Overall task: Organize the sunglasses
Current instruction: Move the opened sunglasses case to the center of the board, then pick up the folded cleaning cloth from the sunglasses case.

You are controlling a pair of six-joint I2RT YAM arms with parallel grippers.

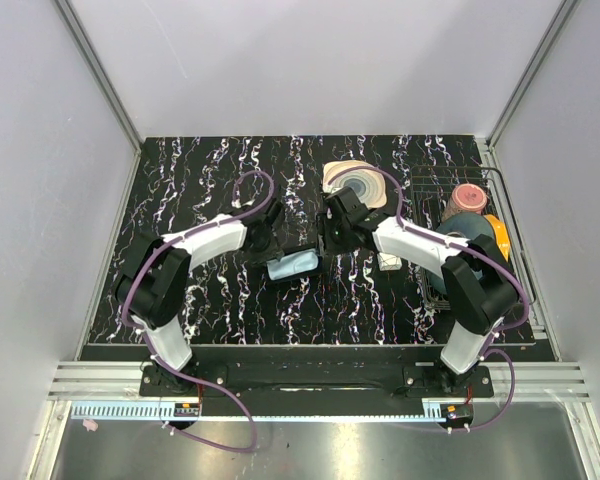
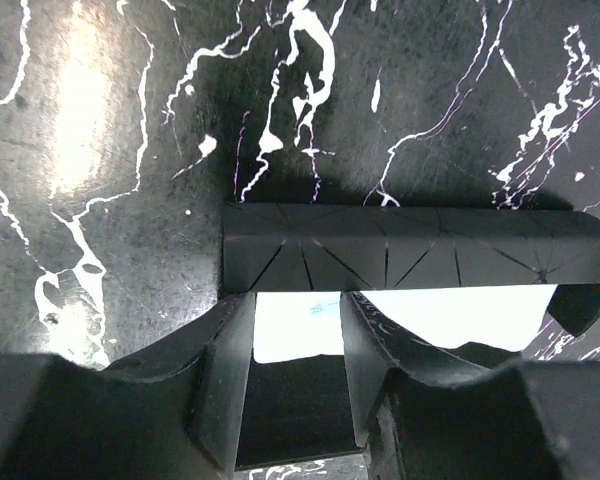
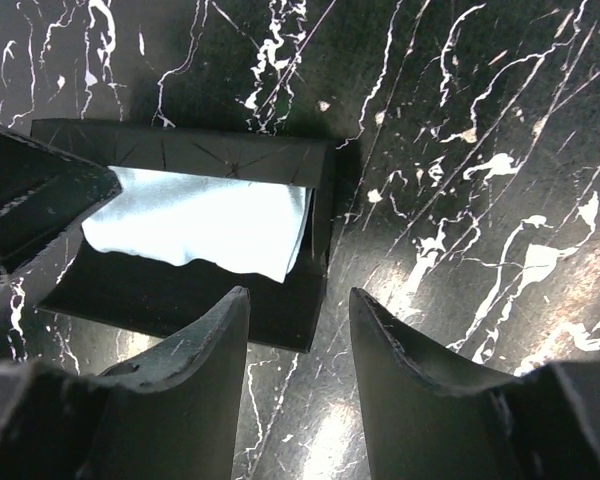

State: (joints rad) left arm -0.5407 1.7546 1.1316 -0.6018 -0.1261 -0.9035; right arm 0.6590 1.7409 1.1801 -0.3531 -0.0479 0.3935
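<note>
Both sets of jaws stand apart, clamped on nothing. The left gripper (image 2: 295,302) hangs over the pale cloth (image 3: 200,225) lying in the open black case (image 3: 180,150), and the right gripper (image 3: 300,305) is at the case's corner. We cannot see the sunglasses in any view; they may lie under that cloth. We should tuck the cloth gently inside the case's walls before closing the flap.
</note>
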